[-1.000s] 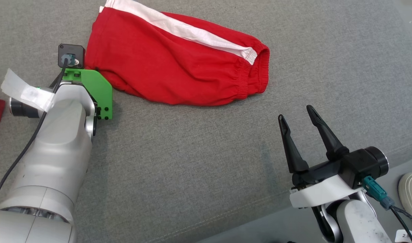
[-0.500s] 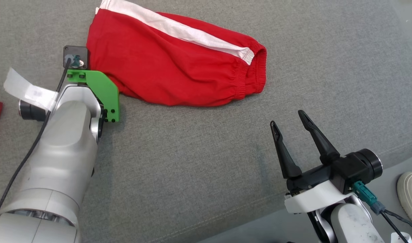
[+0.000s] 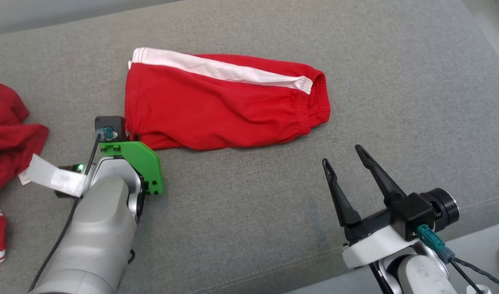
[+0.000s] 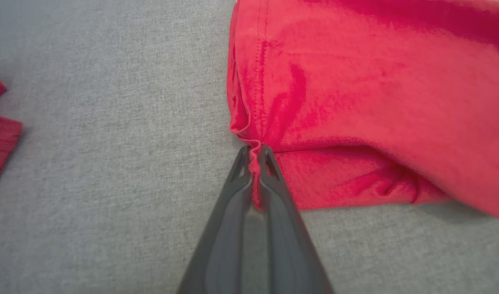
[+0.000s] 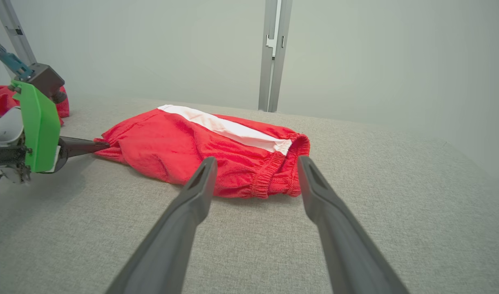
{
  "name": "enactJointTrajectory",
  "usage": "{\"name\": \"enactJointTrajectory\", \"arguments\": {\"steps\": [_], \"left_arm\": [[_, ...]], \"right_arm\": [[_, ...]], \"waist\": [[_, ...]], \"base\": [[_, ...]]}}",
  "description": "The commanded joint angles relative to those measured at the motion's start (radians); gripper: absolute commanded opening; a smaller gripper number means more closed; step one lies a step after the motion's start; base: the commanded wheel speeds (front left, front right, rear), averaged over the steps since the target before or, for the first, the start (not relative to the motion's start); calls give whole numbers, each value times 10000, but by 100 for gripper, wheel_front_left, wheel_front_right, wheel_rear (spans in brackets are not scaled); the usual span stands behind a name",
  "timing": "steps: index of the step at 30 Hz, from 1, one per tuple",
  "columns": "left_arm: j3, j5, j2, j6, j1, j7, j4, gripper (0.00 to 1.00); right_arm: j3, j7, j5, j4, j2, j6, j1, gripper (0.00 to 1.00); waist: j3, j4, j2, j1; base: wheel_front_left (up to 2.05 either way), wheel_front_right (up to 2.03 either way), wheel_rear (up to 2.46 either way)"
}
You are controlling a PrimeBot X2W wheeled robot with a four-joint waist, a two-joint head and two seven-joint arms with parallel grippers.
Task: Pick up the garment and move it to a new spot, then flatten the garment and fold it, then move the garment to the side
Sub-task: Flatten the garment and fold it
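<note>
My left gripper [image 4: 254,154] pinches the red garment [image 3: 224,110] at its corner hem, on the grey cushion [image 3: 253,212]. My right gripper [image 3: 342,156] gapes wide near the waistband. Wrist tag [image 3: 53,179] illegible; red clothes [image 3: 8,134] beyond cut off.

Prob. a robotics lab / test cell: bare pale wall [image 5: 376,53], silver aluminium profile post [image 5: 274,53], plain grey woven-fabric pad [image 3: 249,228] as work surface.

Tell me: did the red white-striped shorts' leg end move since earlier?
Yes: the shorts' leg end, pinched in the left end effector, came nearer the grey cushion's front edge.
</note>
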Motion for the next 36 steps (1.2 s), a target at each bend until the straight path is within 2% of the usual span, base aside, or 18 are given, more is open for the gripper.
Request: {"name": "enactJointTrajectory", "arguments": {"steps": [1, 15, 20, 21, 22, 23, 31, 34, 36], "left_arm": [[55, -77, 32, -58, 363, -56, 46, 0], [165, -737, -222, -106, 2213, -1092, -530, 0], [49, -836, -252, 96, 2606, -1159, -884, 0], [33, -857, -256, 124, 2668, -1135, -944, 16], [15, -887, -258, 149, 2717, -1107, -1014, 47], [18, -926, -260, 170, 2741, -1157, -1109, 100], [111, -1015, -270, 401, 3287, -1758, -2285, 100], [340, -962, -190, 602, 3742, -1904, -3250, 100], [695, -852, -95, 752, 4099, -1913, -4440, 100]], "right_arm": [[-5, 55, -83, -40, -8, -3, 175, 100], [-19, 519, -290, -274, -6, -3, 603, 100], [-9, 611, -304, -346, -6, -3, 672, 100], [-8, 615, -311, -349, -6, -3, 683, 100], [-11, 633, -319, -351, -6, -3, 693, 100], [-9, 652, -323, -357, -6, -3, 700, 100], [-44, 761, -249, -220, -6, -3, 797, 100], [-137, 880, -162, -86, -6, -3, 922, 100], [-207, 935, -160, 7, -6, -3, 1002, 100]], "waist": [[-375, 311, 0, 0], [-1396, 723, 0, 0], [-1501, 853, 0, 0], [-1512, 882, 0, 0], [-1525, 911, 0, 0], [-1533, 938, 0, 0], [-1809, 1219, 0, 0], [-1983, 1431, 0, 0], [-2098, 1611, 0, 0]], "base": [[0, 0, 0], [0, 0, 0], [0, 0, 0], [0, 0, 0], [0, 0, 0], [0, 0, 0], [0, 0, 0], [0, 0, 0], [0, 0, 0]]}}
